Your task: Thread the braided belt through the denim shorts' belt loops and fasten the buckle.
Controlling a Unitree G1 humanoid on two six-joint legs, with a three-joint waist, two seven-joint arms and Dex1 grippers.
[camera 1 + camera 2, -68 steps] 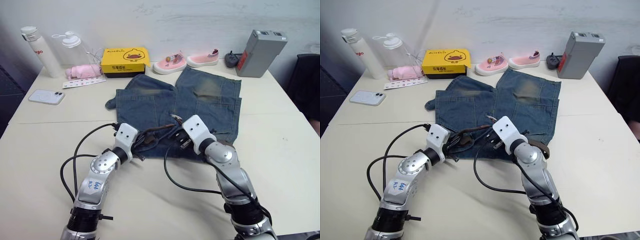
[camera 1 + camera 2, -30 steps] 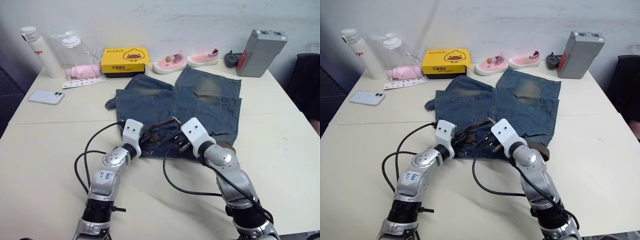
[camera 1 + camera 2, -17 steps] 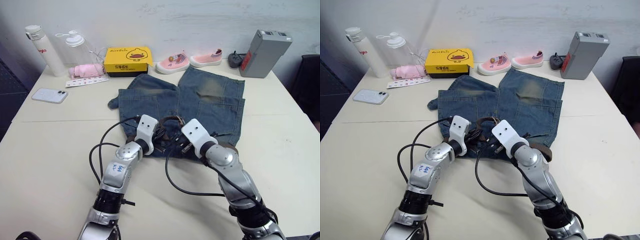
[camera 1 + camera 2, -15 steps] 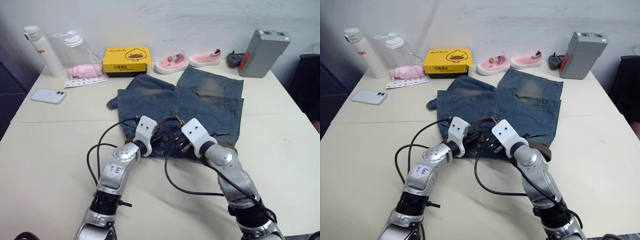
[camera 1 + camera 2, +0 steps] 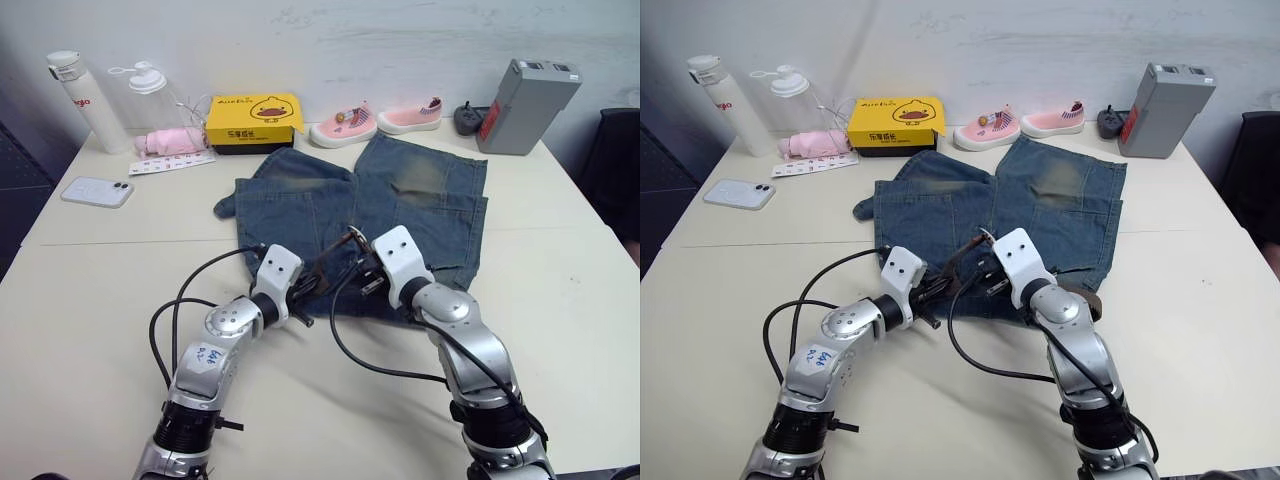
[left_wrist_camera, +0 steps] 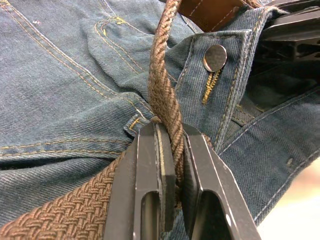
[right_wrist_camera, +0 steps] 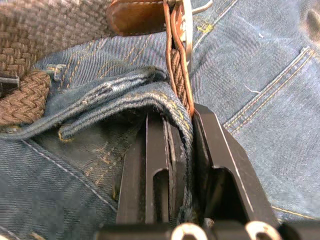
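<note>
The denim shorts (image 5: 400, 200) lie flat mid-table, waistband toward me. The braided belt (image 5: 325, 265) runs taut between my two grippers over the waistband. My left gripper (image 5: 300, 297) is shut on the belt (image 6: 161, 95) close to the metal button (image 6: 216, 56). A short denim strip, probably a belt loop (image 6: 136, 123), sits by its fingertips. My right gripper (image 5: 362, 272) is shut on the belt just below the silver buckle (image 7: 187, 30), with the waistband edge (image 7: 125, 87) pinched in too. The buckle (image 5: 354, 236) is lifted off the cloth.
Along the far edge stand two bottles (image 5: 75, 100), a pink cloth (image 5: 168, 142), a yellow box (image 5: 253, 120), pink shoes (image 5: 345, 127) and a grey box (image 5: 525, 105). A phone (image 5: 95, 192) lies at the left. Black cables loop beside both arms.
My left gripper has drawn back to the left and toward me, away from the right gripper. The belt, bunched between them before, is now pulled straight. The right gripper moved slightly.
</note>
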